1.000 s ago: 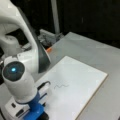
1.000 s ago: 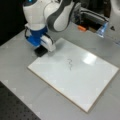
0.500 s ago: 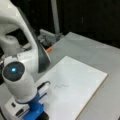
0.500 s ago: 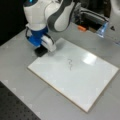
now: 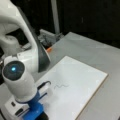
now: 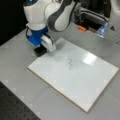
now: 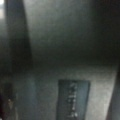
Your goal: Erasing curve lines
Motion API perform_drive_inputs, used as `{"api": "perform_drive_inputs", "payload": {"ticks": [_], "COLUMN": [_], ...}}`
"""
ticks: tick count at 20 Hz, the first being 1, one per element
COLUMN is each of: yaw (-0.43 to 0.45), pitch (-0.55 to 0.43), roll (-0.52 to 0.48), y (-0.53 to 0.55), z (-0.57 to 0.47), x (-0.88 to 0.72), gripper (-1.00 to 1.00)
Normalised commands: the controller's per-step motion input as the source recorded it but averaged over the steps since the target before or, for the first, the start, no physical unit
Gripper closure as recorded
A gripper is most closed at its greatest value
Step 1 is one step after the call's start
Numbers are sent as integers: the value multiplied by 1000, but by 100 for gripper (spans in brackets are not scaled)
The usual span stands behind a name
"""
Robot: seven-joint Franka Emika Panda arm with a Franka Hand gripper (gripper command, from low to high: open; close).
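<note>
The curve lines are one small dark squiggle near the middle of the white board, and they show in both front views. The squiggle looks whole and unsmeared on the board. My gripper hangs low at the board's left corner, to a front view's left of the squiggle and apart from it. A black eraser block is held in its jaws at the board's edge. In the wrist view a dark rectangular block lies below the camera. My fingers do not show there.
The board lies on a grey table. A small orange object and a bluish piece sit near dark equipment at the table's far edge. My bulky arm fills a front view's left side.
</note>
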Motion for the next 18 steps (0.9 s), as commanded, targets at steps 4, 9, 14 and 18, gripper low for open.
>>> {"api": "perform_drive_inputs", "payload": {"ticks": [4, 9, 14, 18], "yaw": [-63, -25, -30, -139], "pitch": [5, 36, -2, -154], "roll": [-199, -180, -132, -10], "y": [231, 264, 268, 324], "z": [177, 184, 123, 5], "x": [-217, -249, -207, -217], "gripper": [100, 100, 100, 100]}}
